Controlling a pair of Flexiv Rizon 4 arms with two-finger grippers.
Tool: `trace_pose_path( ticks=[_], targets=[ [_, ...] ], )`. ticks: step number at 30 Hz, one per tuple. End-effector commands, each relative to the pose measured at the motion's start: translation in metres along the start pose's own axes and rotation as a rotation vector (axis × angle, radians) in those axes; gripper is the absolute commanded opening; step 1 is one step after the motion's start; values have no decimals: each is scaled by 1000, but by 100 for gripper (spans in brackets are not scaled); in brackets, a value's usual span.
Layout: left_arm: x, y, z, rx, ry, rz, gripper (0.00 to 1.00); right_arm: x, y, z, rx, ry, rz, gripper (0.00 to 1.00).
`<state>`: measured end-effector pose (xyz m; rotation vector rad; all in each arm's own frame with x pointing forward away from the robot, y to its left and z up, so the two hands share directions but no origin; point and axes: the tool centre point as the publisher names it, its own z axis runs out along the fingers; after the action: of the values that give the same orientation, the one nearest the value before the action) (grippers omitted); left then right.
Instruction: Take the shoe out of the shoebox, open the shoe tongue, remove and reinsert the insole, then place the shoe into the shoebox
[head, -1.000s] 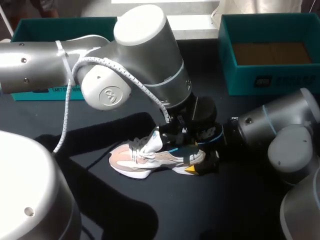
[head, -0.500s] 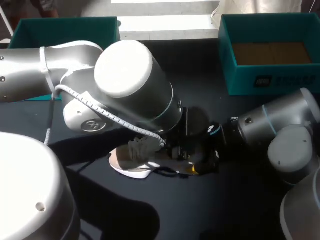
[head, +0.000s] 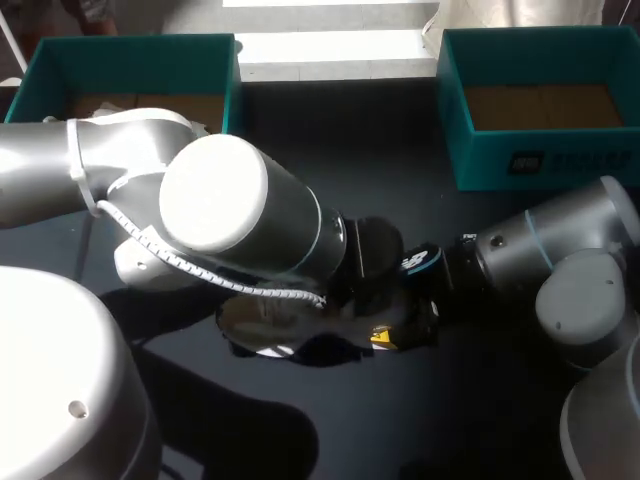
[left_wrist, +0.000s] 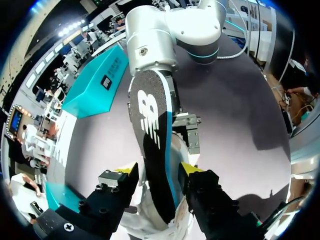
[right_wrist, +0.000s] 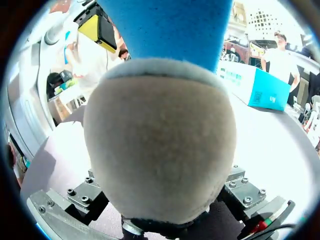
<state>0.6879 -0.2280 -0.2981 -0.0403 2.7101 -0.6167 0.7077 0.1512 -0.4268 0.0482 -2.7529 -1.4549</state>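
Observation:
The black insole (left_wrist: 150, 120), blue underneath (right_wrist: 170, 30), slants up out of the pale shoe (left_wrist: 150, 222). It stands between the fingers of my left gripper (left_wrist: 159, 169), whose yellow tips press its two edges. In the head view my left arm (head: 230, 220) covers nearly all of the shoe (head: 265, 350). My right gripper (head: 395, 322) (left_wrist: 187, 137) is at the heel end, also seen ahead of the left gripper. The beige heel (right_wrist: 160, 150) fills the space between its fingers and hides their tips.
A teal shoebox (head: 540, 160) with a brown inside stands at the back right. A second teal box part (head: 130, 60) is at the back left. Dark tabletop (head: 420, 430) lies bare in front of the shoe.
My left arm has swung down and nearer over the shoe, hiding it in the head view. Its gripper let go, opened wide, then narrowed around the insole. The right arm has not moved.

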Motion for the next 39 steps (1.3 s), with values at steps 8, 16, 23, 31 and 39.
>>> trace_pose_path(
  ticks=[8,16,23,31,39],
  targets=[
    [11,0,10,83,-51,-40,44,1,-3,2,6,0,1,0],
    [7,-3,17,98,-45,-55,16,1,-3,2,6,0,1,0],
    [12,-2,13,105,-44,-52,0,1,-3,2,6,0,1,0],
    [13,-6,-5,132,11,-69,0,1,-3,2,6,0,1,0],
    [7,-23,-34,188,122,-93,0,1,-3,2,6,0,1,0]
  ],
)
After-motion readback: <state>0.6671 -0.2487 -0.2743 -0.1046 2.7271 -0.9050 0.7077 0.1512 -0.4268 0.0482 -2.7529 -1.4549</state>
